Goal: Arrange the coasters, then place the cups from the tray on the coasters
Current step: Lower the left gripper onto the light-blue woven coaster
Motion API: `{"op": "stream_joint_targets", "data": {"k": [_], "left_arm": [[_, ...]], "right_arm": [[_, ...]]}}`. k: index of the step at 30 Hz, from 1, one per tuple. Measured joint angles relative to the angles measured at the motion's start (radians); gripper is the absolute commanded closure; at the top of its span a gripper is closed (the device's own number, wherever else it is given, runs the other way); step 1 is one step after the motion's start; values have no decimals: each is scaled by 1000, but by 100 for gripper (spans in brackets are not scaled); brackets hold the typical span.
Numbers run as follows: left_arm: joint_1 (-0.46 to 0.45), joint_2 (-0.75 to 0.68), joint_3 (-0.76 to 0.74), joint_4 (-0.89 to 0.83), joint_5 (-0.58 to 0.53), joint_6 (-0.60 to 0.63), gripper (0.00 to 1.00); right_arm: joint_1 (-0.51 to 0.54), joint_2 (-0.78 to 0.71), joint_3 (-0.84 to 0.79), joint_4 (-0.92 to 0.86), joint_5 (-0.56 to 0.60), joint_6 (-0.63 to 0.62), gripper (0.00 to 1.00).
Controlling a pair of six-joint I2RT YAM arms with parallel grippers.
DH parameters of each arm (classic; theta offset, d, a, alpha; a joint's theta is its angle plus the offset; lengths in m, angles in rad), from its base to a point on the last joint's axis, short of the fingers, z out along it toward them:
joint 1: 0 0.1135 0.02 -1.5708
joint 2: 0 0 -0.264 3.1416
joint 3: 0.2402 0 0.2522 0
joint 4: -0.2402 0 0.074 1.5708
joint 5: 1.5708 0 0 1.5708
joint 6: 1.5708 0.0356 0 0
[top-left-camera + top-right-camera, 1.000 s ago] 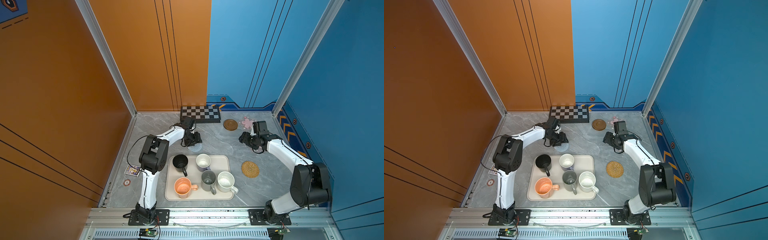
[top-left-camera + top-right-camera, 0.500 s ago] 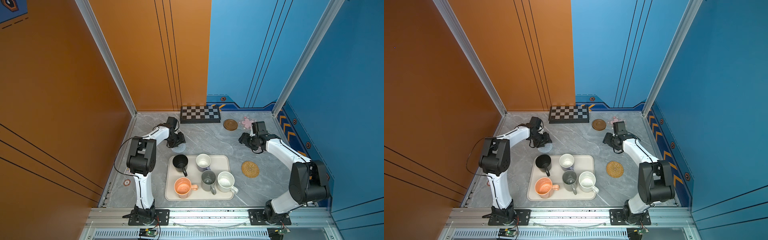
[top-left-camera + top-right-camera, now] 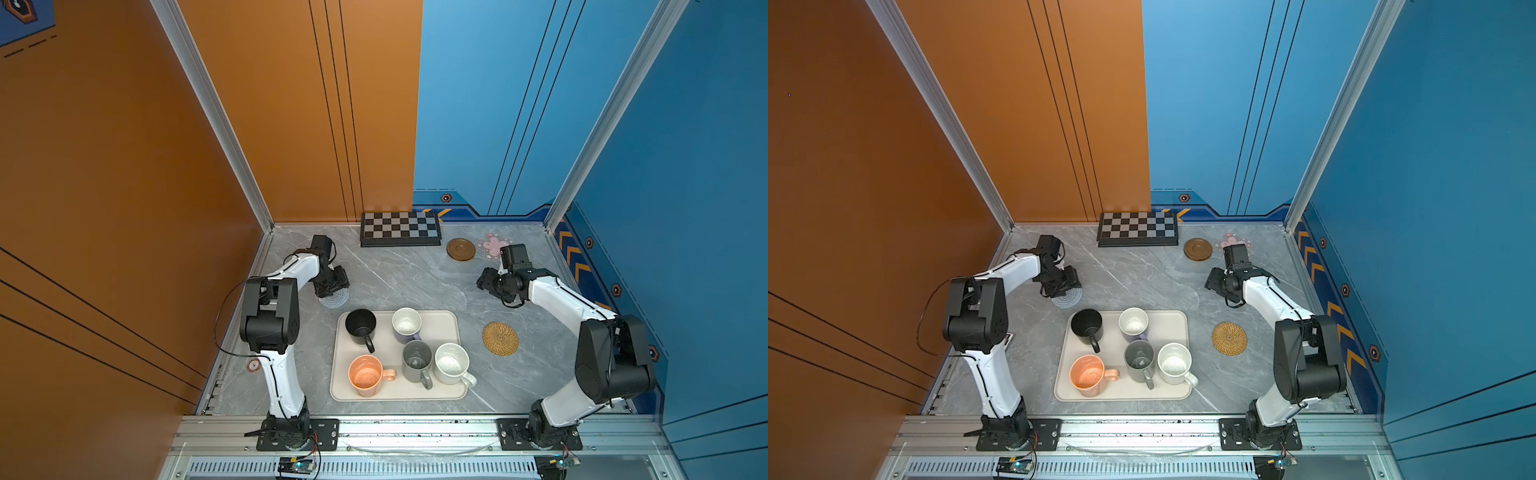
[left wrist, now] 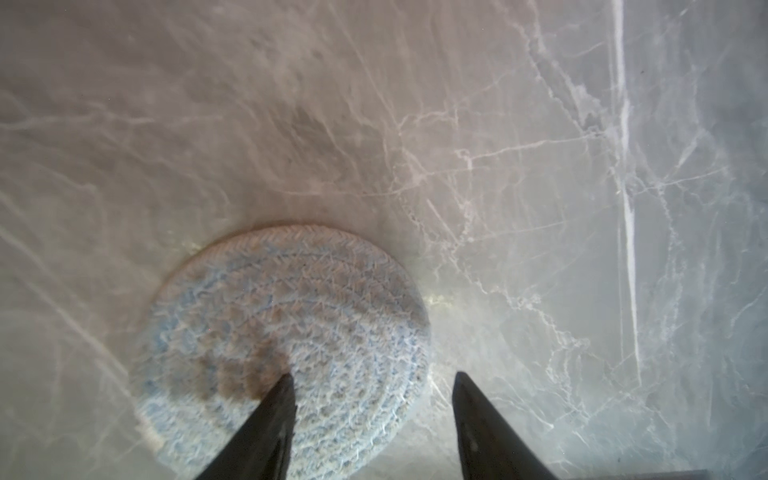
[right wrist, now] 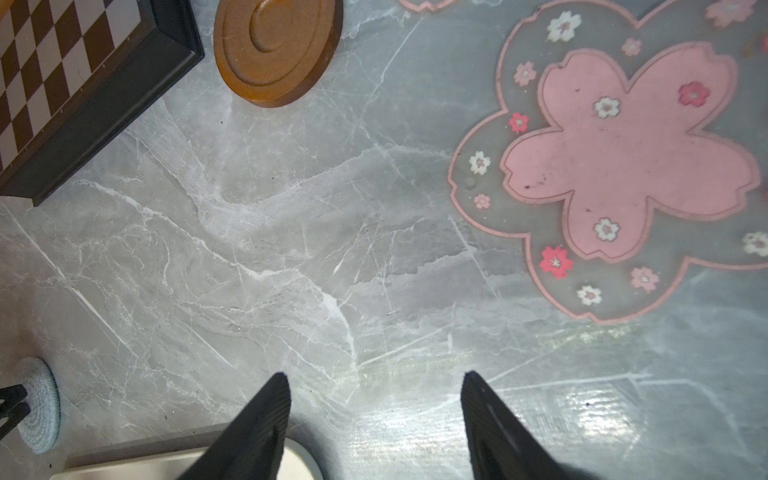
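1. Leftward since the earlier frames: left tool (image 4: 370,378) and blue coaster (image 4: 291,324), now upper left of the tray (image 3: 444,328); 1 fingertip (image 4: 282,386) presses it, jaws apart, gripping nothing.
2. Right tool (image 5: 376,378) hovers over bare surface (image 5: 291,249), jaws spread, empty.
3. Coasters lie scattered; all 5 cups (image 3: 405,324) sit on the tray, none placed.
4. Blue: coiled rope. Rattan coaster (image 3: 500,338): woven. Brown coaster (image 3: 461,249): grooved wood. Flower coaster (image 5: 623,158): smooth, pink, part clear.

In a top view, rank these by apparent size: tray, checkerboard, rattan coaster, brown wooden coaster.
1. tray
2. checkerboard
3. rattan coaster, looking slightly larger than the brown wooden coaster; it lies nearer the camera, so that order is unsure.
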Motion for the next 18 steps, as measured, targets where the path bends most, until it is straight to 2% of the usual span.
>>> {"op": "stream_joint_targets", "data": {"k": [6,18], "left_arm": [[19,10,18,-12,-21,9,38],[17,100,145,-19,-27,13,38]], "right_arm": [[3,0,2,-4,1,0,32],[11,0,2,-20,19,8,32]]}}
